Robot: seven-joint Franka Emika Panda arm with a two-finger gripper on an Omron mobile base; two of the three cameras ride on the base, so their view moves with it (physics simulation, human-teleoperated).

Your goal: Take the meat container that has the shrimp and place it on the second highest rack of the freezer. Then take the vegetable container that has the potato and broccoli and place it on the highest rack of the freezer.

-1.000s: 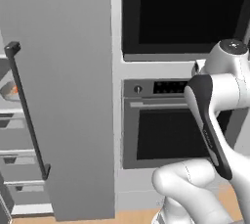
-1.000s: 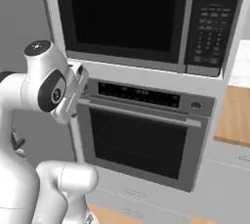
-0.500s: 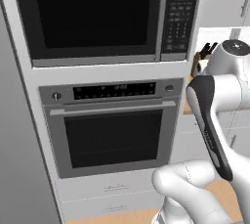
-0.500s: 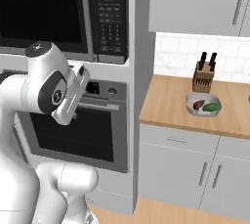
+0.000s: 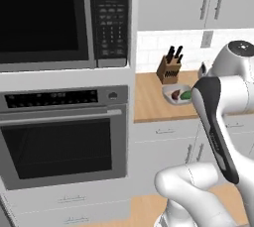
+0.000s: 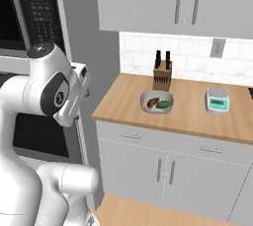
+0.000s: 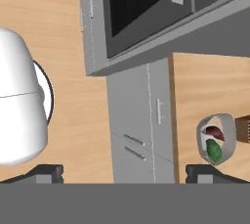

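Here, a bowl [image 6: 156, 102] with potato [image 6: 152, 102] and broccoli [image 6: 164, 104] is seen on the counter [image 6: 188, 116], beside a knife block [image 6: 162, 75]. The pincer [image 7: 124, 173] is held apart, empty.

A built-in microwave [image 5: 47, 20] sits above a wall oven [image 5: 62, 137]; white cupboards [image 6: 183, 3] hang over a wooden counter [image 6: 192, 114].

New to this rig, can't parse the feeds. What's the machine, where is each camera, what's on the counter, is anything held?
It is a white robot arm on a driving base in a rendered kitchen. Two cameras ride behind the arm, left and right; the third sits on the hand and looks along the pincer, whose dark tips stand wide apart with nothing between them. On the wooden counter sit a container holding a potato and broccoli, a knife block behind it, and a small scale. Left of the counter are a wall oven and a microwave.
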